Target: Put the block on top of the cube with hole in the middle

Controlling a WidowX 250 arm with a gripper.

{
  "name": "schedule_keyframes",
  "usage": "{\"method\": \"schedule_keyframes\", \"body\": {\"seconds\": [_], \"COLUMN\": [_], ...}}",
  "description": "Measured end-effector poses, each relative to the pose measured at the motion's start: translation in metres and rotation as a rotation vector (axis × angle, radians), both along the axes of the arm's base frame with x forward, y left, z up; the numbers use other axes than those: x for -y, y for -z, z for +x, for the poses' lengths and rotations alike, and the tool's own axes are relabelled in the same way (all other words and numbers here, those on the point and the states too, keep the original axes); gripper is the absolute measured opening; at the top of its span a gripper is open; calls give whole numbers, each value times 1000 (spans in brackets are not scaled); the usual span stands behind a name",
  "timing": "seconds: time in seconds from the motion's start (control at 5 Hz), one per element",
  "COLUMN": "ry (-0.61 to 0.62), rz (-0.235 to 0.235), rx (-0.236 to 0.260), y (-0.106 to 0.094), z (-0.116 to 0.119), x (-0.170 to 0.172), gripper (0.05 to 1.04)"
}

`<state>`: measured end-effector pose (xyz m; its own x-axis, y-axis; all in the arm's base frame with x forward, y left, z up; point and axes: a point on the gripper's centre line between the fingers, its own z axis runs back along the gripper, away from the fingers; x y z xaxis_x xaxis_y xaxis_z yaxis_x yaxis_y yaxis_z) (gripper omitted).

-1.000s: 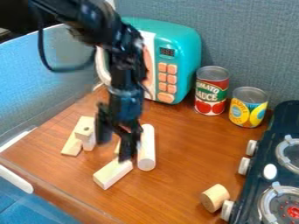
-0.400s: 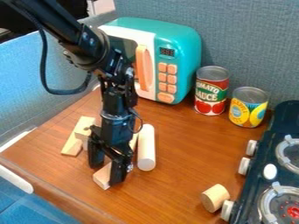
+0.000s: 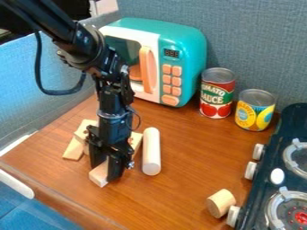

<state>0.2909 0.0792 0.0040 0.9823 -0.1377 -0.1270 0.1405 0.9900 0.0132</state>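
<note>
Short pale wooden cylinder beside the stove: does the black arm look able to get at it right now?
Probably not yet: its black hand looks closed on the pale rectangular wooden block. With that set down, likely yes; the cylinder is uncovered, though a white knob crowds one side.

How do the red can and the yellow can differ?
The red can looks taller; the yellow can is squatter. The red can stands nearer the toy microwave, the yellow can nearer the stove. Both stand upright with silvery tops.

Smooth matt wood block (image 3: 99,174), glossy wood-look tabletop (image 3: 189,159), smooth plastic microwave (image 3: 174,30), rough cloth-like wall (image 3: 258,40)
</note>
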Motion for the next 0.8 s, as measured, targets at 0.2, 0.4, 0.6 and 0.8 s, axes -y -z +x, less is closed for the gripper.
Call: {"method": "schedule_keyframes", "body": {"seconds": [0.2,0.4,0.6,0.8], "ry": [-1,-12,-15,-17], "rz": [1,-19,-28,-31], "rx": [5,25,63,95], "y": [-1,-8,-20,-32], "z": [-4,-9,-11,-11], "x": [2,8,11,14], "gripper": [540,539,539,540]}}
